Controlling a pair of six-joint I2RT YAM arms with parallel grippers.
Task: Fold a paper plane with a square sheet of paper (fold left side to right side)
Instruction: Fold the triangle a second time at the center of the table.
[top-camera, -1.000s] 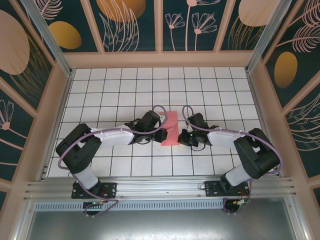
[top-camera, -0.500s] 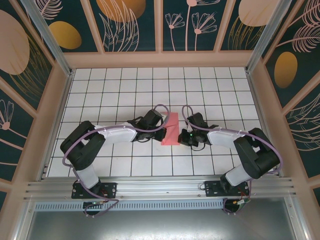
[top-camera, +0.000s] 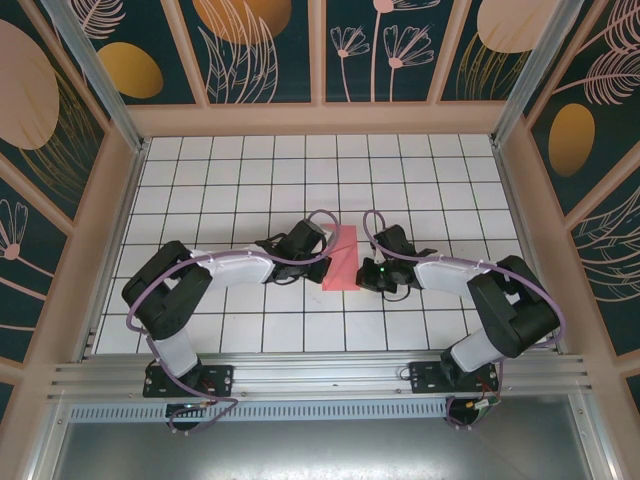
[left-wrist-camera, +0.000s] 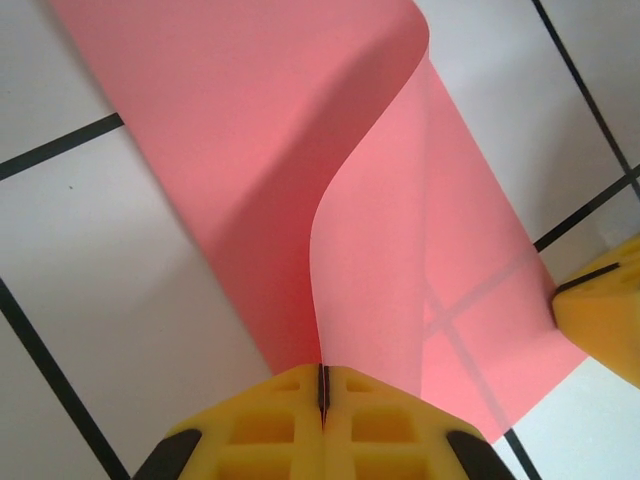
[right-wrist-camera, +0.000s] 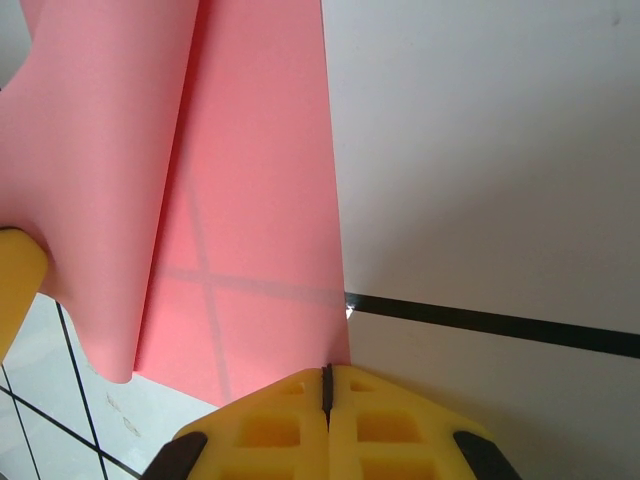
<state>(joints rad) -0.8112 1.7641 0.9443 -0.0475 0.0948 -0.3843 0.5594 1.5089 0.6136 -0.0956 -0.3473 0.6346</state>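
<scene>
The white tiled table (top-camera: 200, 190) takes up the middle of the top view, boxed in by walls (top-camera: 90, 200) painted with leaves and flowers. Both arms lean in from the bottom of that view and meet at the centre, where the sheet of paper (top-camera: 343, 258) lies. From above it reads as a narrow upright strip rather than a square, which I take to mean the left side is partway over towards the right.

The left gripper (left-wrist-camera: 322, 395) has its jaws pressed together at the bottom of its own view, with the raised edge of the sheet running straight into the seam between them. It looks pinched there so that half can be carried across.

The right gripper (right-wrist-camera: 327, 395) is also fully closed, its tips sitting at the sheet's right edge. Probably it is pinning that side so the paper cannot slide, though whether it nips the paper or only presses on it I can't make out.

The paper is thin, smooth, pink-red and unmarked, thin enough that the black grid lines show through it. The lifted flap (left-wrist-camera: 400, 250) bends in a soft curve with no sharp crease. The fingertips (left-wrist-camera: 260, 420) are blocky yellow pads with ribbed cut-outs.
</scene>
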